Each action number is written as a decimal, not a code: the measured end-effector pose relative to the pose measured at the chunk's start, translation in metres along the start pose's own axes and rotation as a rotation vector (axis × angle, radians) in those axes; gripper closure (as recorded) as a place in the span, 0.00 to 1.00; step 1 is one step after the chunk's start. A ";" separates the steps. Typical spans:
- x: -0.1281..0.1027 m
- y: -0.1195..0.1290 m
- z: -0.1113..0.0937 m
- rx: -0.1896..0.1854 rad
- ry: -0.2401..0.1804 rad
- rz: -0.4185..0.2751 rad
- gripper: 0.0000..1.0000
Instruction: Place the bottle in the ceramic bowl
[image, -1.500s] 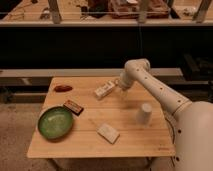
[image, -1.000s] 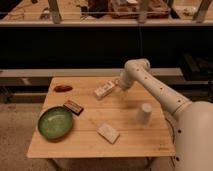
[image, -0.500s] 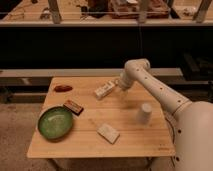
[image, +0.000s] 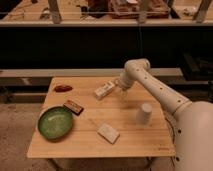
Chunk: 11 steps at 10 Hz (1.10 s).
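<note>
The bottle (image: 103, 91), small, whitish and boxy, lies at the back middle of the wooden table (image: 135, 145). My gripper (image: 117, 86) is at the bottle's right end, reaching in from the white arm (image: 150, 82) on the right. It is open and does not hold the bottle. The ceramic bowl (image: 55, 122), round, green and glossy, sits at the table's front left, well apart from the bottle and the gripper.
An upright white cup (image: 144, 113) stands right of centre. A flat white packet (image: 108, 133) lies near the front. A brown and red bar (image: 73, 107) lies by the bowl. A dark red object (image: 63, 88) lies at the back left.
</note>
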 end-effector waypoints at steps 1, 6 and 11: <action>0.001 -0.004 0.003 -0.001 0.000 -0.002 0.20; -0.007 -0.049 0.049 -0.016 -0.024 -0.035 0.20; -0.022 -0.031 0.062 -0.022 -0.051 -0.028 0.48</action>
